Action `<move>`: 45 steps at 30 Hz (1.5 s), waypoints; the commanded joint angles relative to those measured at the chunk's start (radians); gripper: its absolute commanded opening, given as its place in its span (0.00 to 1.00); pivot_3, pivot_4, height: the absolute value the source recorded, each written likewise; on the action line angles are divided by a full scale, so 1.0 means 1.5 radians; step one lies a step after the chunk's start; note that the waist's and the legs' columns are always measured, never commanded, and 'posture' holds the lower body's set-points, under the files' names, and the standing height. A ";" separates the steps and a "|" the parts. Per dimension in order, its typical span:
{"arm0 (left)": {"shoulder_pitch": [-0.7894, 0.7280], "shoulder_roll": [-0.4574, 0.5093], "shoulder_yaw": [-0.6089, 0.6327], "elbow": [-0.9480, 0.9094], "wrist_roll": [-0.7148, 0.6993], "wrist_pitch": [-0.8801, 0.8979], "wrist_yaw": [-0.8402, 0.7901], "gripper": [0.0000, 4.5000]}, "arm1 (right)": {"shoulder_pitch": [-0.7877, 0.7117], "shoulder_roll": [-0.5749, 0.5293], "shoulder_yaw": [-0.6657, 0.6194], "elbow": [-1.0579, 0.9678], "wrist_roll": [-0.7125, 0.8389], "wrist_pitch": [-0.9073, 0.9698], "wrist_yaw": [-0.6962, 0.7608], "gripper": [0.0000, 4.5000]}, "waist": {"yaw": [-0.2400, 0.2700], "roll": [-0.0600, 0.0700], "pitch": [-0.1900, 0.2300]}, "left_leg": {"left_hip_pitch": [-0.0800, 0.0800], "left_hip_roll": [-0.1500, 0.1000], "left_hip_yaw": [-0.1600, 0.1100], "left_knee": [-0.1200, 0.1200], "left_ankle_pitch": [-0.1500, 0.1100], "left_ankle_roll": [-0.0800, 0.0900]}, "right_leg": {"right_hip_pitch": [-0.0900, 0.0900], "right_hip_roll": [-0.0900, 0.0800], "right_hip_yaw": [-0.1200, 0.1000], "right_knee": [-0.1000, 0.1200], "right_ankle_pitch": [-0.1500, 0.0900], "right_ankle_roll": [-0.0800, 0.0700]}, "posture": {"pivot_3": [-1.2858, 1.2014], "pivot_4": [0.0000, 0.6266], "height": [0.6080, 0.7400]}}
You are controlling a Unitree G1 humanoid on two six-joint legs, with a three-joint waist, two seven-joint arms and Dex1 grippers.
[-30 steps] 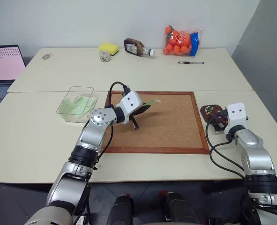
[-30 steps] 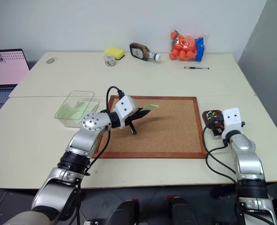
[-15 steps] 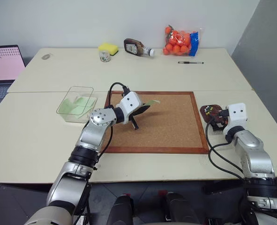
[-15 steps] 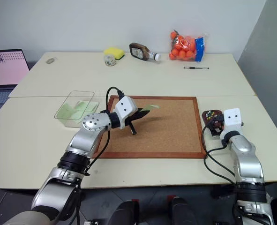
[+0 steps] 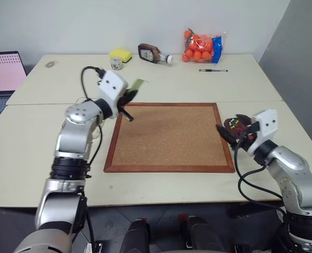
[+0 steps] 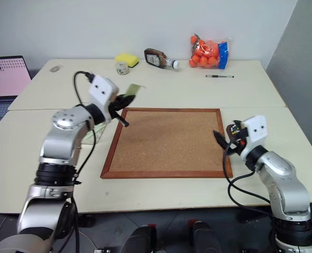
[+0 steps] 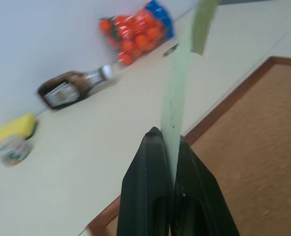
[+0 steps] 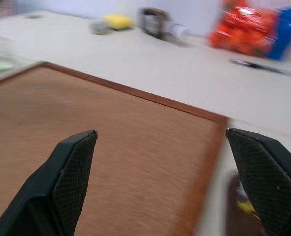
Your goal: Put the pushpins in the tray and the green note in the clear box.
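Cork board (image 5: 169, 136) lies bare; left fingers (image 7: 168, 162) pinch the green note (image 5: 139, 84) (above its far-left corner), right fingers (image 8: 263, 172) spread wide.

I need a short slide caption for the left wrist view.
Left pincer shut on pale green square paper note above brown-framed cork board.

Cork board (image 5: 169, 136), yellow sponge (image 5: 121, 54), sauce bottle (image 5: 151, 53), bag of oranges (image 5: 203, 46), pen (image 5: 213, 70), laptop (image 5: 3, 74)

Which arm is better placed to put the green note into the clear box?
The left. Its gripper is shut on the green note, near the table's left side where the clear box shows behind that arm. The right gripper stands open beside the tray, far away.
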 commanded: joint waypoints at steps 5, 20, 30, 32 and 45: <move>0.056 0.078 0.096 -0.033 -0.007 0.130 0.069 0.00 | -0.187 0.011 0.132 0.045 0.010 0.075 0.067 0.99 | 0.002 -0.003 0.002 | 0.000 0.000 -0.001 0.000 0.000 0.000 | 0.000 0.000 -0.001 0.000 0.000 0.000 | 0.52 0.24 1.00; 0.034 0.040 0.168 0.051 -0.031 0.234 0.220 0.04 | -0.327 0.080 0.212 0.158 -0.021 0.067 0.117 0.99 | 0.011 -0.006 0.004 | -0.002 -0.001 -0.004 0.000 0.000 0.000 | 0.000 -0.002 -0.004 0.000 0.002 -0.003 | 0.52 0.24 1.00; 0.018 0.034 0.171 0.044 -0.057 0.242 0.245 0.43 | -0.316 0.087 0.207 0.142 -0.025 0.079 0.116 1.00 | 0.009 -0.007 0.004 | -0.002 -0.001 -0.004 0.000 0.000 0.000 | 0.000 -0.002 -0.004 0.000 0.002 -0.004 | 0.52 0.24 1.00; 0.013 0.034 0.171 0.040 -0.057 0.242 0.252 0.52 | -0.314 0.087 0.204 0.138 -0.024 0.082 0.115 1.00 | 0.009 -0.007 0.004 | -0.002 -0.001 -0.004 0.000 0.000 0.000 | 0.000 -0.002 -0.004 0.000 0.002 -0.004 | 0.52 0.24 1.00; 0.044 0.004 0.060 -0.093 -0.062 0.092 0.164 0.78 | -0.194 0.071 0.148 0.086 -0.084 -0.060 0.048 1.00 | 0.013 -0.007 0.004 | -0.002 -0.002 -0.004 0.000 0.000 0.000 | 0.000 -0.003 -0.004 0.000 0.002 -0.004 | 0.52 0.24 1.00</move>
